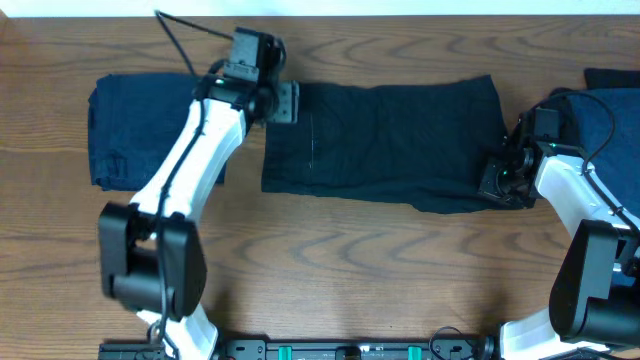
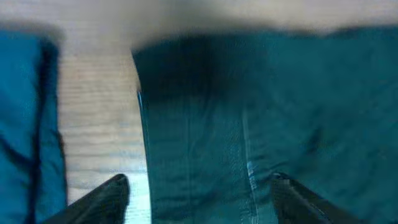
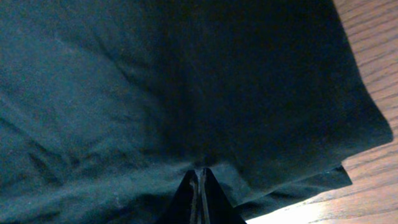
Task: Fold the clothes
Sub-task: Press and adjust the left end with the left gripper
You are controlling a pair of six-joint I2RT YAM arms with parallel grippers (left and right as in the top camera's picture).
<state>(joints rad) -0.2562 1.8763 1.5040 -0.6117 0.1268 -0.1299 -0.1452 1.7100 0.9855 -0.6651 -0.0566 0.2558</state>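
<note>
— Where is the dark garment (image 1: 385, 140) found?

— It is spread flat across the middle of the table (image 1: 330, 260), longer from side to side than from front to back. Its lower edge is seen to run slightly uneven, with a second layer showing beneath it near the right corner.

— What is seen at its left end?

— The left gripper (image 2: 199, 180) is held above that left edge, near the far corner. Its fingers (image 2: 106, 202) are spread wide, one over bare wood just beside the edge and the other over the fabric. Nothing is held between them. A seam line can be traced in the fabric between the two fingers.

— And at its right end?

— The right gripper (image 3: 200, 185) is set at the near right corner. Its jaws are pressed together on the fabric, and creases are drawn in toward the tips. A strip of wood is shown just past the corner.

— What lies beyond the dark garment?

— To its left, apart from it by a band of bare wood, a folded blue garment (image 1: 125, 130) is laid in a neat block, partly covered by the left arm. To its right, behind the right arm, a blue cloth (image 1: 605, 120) is seen at the table's edge; how it is arranged cannot be told, since it is cut off by the frame.
</note>
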